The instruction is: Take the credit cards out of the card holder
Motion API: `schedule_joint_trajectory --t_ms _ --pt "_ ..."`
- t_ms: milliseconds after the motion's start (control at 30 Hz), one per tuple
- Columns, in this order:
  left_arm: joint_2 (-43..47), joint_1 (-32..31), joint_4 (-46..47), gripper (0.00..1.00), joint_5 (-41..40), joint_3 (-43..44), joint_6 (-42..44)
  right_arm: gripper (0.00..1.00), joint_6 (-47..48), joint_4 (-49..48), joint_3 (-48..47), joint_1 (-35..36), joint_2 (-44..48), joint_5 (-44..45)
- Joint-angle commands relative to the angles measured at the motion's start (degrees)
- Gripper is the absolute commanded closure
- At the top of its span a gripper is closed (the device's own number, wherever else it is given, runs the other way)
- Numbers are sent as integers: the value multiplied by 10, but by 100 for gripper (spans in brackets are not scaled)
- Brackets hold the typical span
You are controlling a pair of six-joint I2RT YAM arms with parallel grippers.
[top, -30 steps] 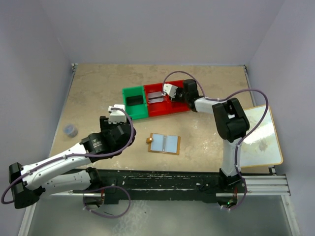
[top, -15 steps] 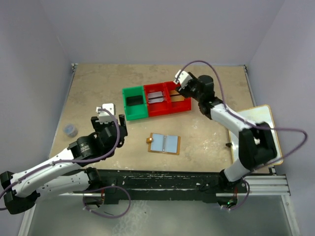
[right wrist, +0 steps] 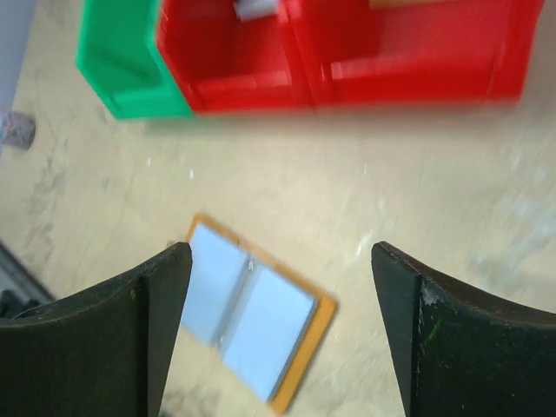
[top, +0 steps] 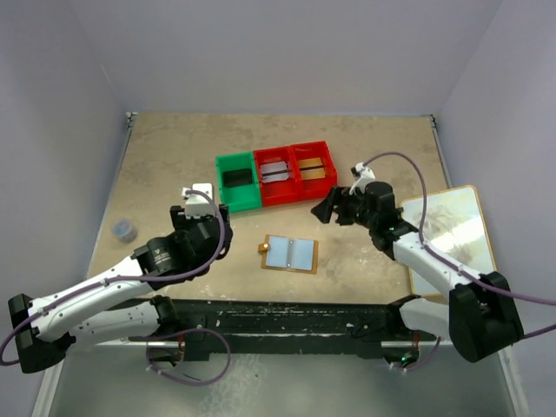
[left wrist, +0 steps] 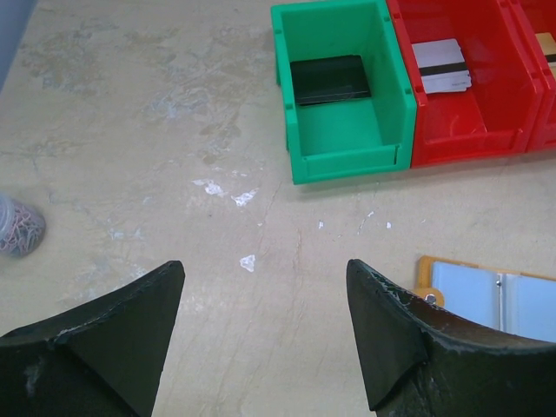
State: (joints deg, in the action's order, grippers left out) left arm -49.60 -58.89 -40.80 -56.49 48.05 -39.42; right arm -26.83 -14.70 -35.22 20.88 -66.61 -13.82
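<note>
The orange-tan card holder [top: 290, 254] lies open on the table, pale blue pockets up; it also shows in the right wrist view [right wrist: 252, 323] and partly in the left wrist view [left wrist: 495, 291]. A black card [left wrist: 328, 79] lies in the green bin [top: 236, 182]. A pale grey-white card [left wrist: 441, 65] lies in the left red bin [top: 276, 174]. A gold-tan card [top: 314, 169] lies in the right red bin. My left gripper [top: 201, 196] is open and empty, left of the holder. My right gripper [top: 326, 211] is open and empty, right of and above the holder.
A small cup of paper clips [top: 124, 229] stands at the table's left edge, also in the left wrist view [left wrist: 19, 228]. A large white tan-edged board [top: 459, 243] lies at the right edge, under my right arm.
My right gripper has drawn back from the red bins toward the near right, now to the right of the holder and farther back. My left arm has shifted slightly.
</note>
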Motion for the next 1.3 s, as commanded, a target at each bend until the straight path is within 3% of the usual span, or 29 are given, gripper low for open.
schedule_joint_trajectory --t_ms 0,67,167,433,533,567,633,767,1000,1267 --pt "-13 3 16 27 17 13 5 15 -163 5 58 11 -10 -53" --pt "-19 3 17 27 24 13 9 16 -191 -25 98 25 -4 -41" --pt "-26 4 18 27 32 12 8 29 -212 -42 126 40 -9 -29" --pt "-33 3 15 26 20 15 7 42 -232 -52 109 93 -48 -10" --pt "-22 3 21 26 19 10 6 58 -242 -42 97 102 -58 14" --pt "-18 3 22 26 18 10 6 59 -247 -33 97 106 -53 32" --pt "-8 3 27 26 17 5 6 53 -260 -19 100 112 -31 65" --pt "4 4 33 26 15 -1 2 53 -260 5 103 112 -10 87" --pt "0 4 33 25 14 -2 4 54 -239 -41 111 113 -74 14" --pt "-15 3 26 25 15 4 5 58 -245 -79 116 119 -99 0"
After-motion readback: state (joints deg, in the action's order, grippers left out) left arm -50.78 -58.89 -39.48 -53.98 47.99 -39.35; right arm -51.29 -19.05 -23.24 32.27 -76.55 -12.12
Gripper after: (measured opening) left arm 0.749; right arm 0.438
